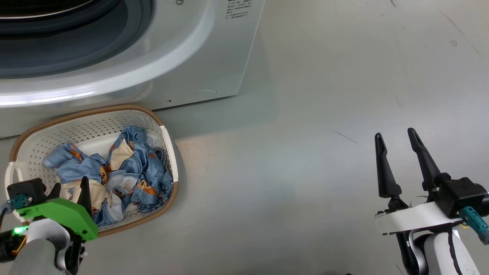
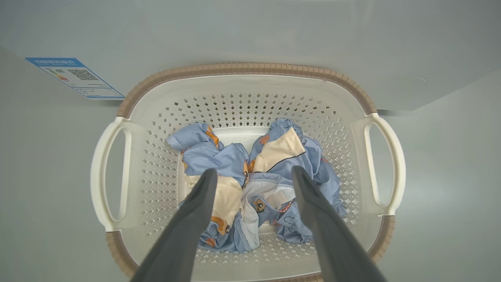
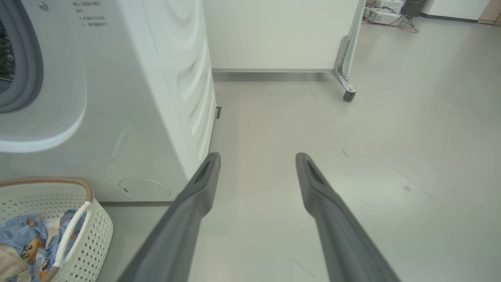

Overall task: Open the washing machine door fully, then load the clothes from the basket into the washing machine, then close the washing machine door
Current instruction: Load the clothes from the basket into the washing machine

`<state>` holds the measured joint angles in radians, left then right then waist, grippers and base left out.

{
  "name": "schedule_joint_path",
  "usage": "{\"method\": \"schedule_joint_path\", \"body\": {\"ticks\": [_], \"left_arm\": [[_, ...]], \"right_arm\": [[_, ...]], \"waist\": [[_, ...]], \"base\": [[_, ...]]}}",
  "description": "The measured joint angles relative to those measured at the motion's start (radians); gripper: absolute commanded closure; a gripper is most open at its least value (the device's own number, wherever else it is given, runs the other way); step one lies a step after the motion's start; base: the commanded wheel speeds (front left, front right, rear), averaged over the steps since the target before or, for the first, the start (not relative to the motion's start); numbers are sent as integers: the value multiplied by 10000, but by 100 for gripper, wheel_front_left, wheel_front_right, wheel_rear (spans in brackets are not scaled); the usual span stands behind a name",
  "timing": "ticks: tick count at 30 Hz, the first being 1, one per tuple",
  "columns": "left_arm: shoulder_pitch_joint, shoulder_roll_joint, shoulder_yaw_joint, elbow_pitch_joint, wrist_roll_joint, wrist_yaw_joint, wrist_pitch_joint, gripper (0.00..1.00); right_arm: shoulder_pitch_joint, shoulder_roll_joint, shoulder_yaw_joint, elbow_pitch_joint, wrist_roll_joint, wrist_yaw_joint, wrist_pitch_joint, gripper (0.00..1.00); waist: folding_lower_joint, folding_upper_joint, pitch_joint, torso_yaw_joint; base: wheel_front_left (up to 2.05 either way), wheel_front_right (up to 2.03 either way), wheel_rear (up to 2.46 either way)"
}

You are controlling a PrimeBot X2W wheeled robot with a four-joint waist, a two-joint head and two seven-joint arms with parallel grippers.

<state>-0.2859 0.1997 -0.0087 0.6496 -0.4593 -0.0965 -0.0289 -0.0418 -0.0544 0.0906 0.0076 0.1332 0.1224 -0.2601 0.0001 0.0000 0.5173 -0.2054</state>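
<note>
the left claw (image 2: 254, 174) points down into the basket (image 2: 242, 68), its two dark fingers spread wide with nothing pinched between them. directly past its tips lie the clothes (image 2: 274, 156), a crumpled heap of light-blue fabric with cream patches and orange-brown cartoon figures, bunched on the basket floor. whether the tips touch the cloth cannot be told. the basket's two cream handles sit one to each side of this claw, and the brown woven rim runs around beyond them. just beyond the basket's far rim rises the white front of the washing machine (image 1: 214, 53), with a blue label sticker (image 2: 74, 77) up and to the left of the claw.

the right claw (image 1: 395, 135) hangs well apart from the basket, over bare floor (image 1: 305, 114), fingers likewise splayed and holding nothing. to its left stands the machine's corner, with a round cover (image 3: 145, 188) low on the front panel and the grey gasket (image 1: 76, 49) of the round mouth higher up. the basket sits low to this claw's left, against the machine's foot.

the floor is smooth pale grey-green, with faint scuffs and thin dark scratches ahead of the right claw. farther ahead of it a white panel (image 3: 274, 35) stands on a metal bracket with a caster wheel (image 3: 346, 94), and boxes and cables (image 3: 387, 15) lie in the far corner.
</note>
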Motion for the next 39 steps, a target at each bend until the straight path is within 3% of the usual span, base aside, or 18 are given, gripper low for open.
{"method": "schedule_joint_path", "body": {"ticks": [15, 39], "left_arm": [[-848, -171, -71, 1058, -165, -8, 558, 0], [-2120, 25, -88, 2040, -268, -100, 1070, 0]], "right_arm": [[-470, 0, 207, -21, -125, 2, -2, 0], [-626, -29, 127, -167, -230, 2, -2, 0]], "waist": [[-1, 0, 451, 521], [0, 0, 1436, 451]], "base": [[0, 0, 0], [0, 0, 0]]}}
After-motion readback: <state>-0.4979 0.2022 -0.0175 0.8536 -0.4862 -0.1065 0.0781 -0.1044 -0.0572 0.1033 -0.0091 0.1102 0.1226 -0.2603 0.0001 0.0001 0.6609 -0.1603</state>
